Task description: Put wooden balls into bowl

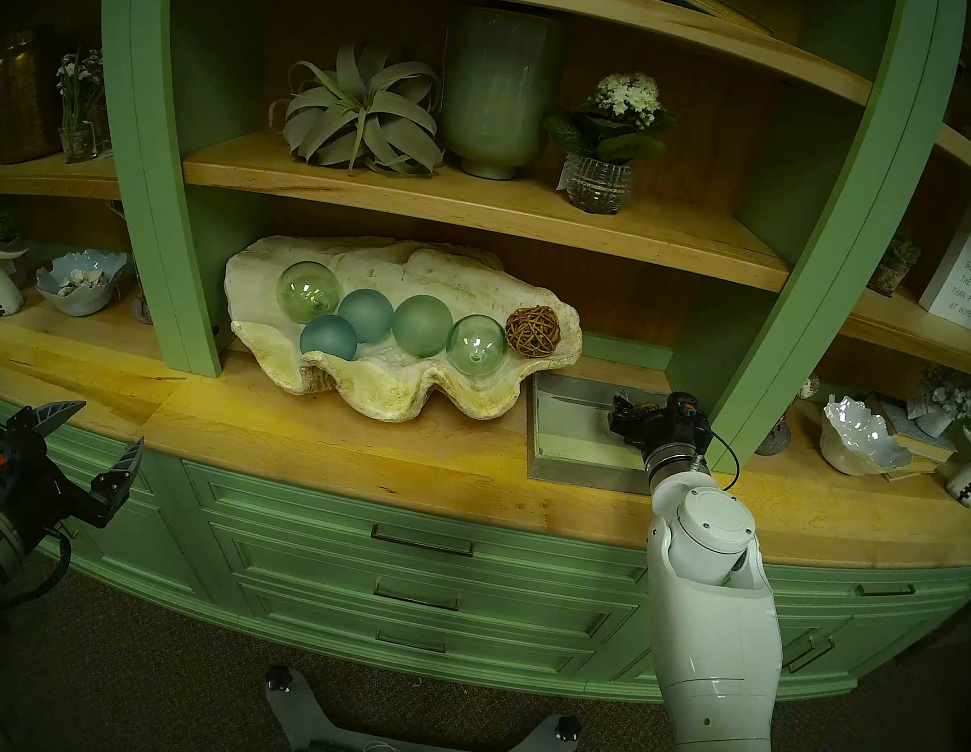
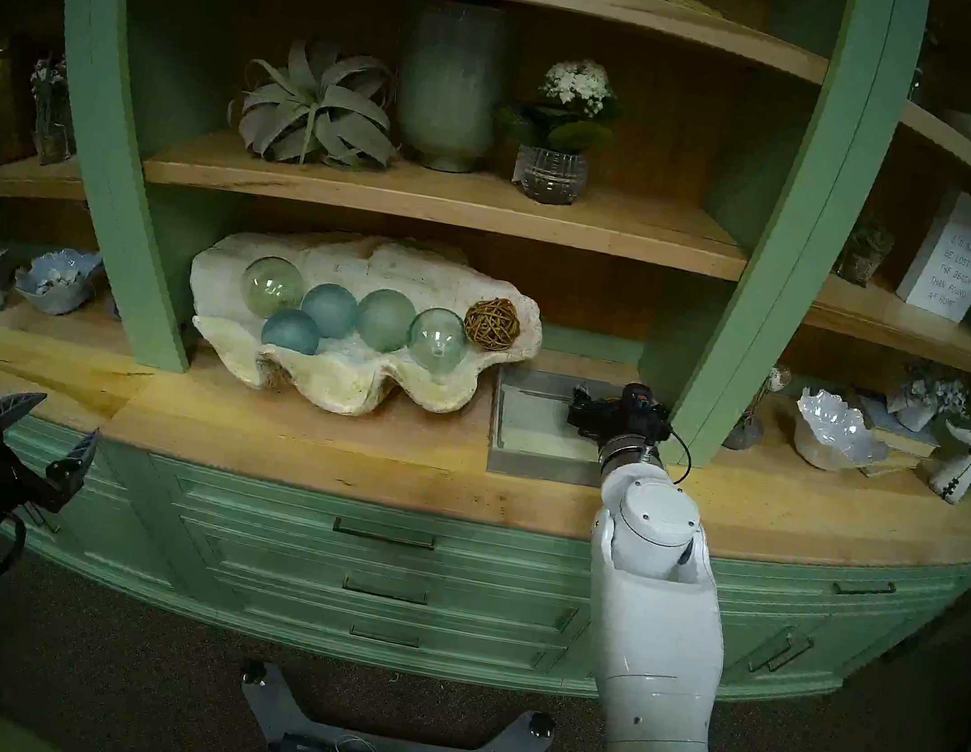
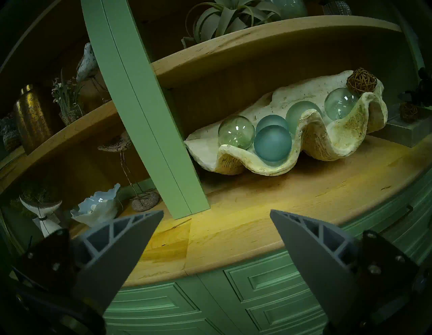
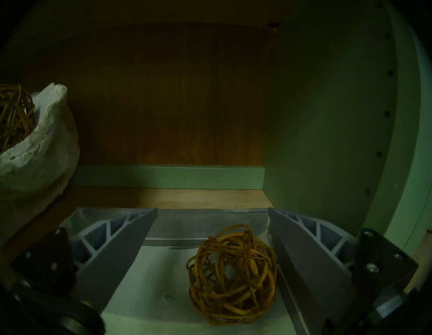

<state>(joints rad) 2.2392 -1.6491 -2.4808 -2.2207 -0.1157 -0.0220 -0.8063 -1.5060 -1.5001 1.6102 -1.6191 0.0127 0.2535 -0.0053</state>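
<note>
**One wicker ball in the shell, one between open jaws**

One wooden ball (image 1: 532,329) is seen at the right end of the clam-shell bowl (image 1: 403,397). The second ball (image 4: 231,276) lies in the grey tray (image 1: 564,461), flanked by the spread fingers of the right gripper (image 4: 212,210). The left gripper (image 1: 101,425) is held open and empty, short of the counter's front edge.

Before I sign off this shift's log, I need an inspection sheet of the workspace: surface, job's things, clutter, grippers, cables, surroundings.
Surface: wooden counter, bare in front.
Job's things: one rattan ball lies in the clam-shell bowl, at its right end; second rattan ball sits in the grey tray.
Clutter: five glass balls in the bowl.
Grippers: right gripper open, fingers either side of the tray's ball, not closed on it; left gripper open, empty, short of the counter.
Cables: black cable looped at the right wrist.
Surroundings: green shelving with vase, plants, small white bowls.
</note>
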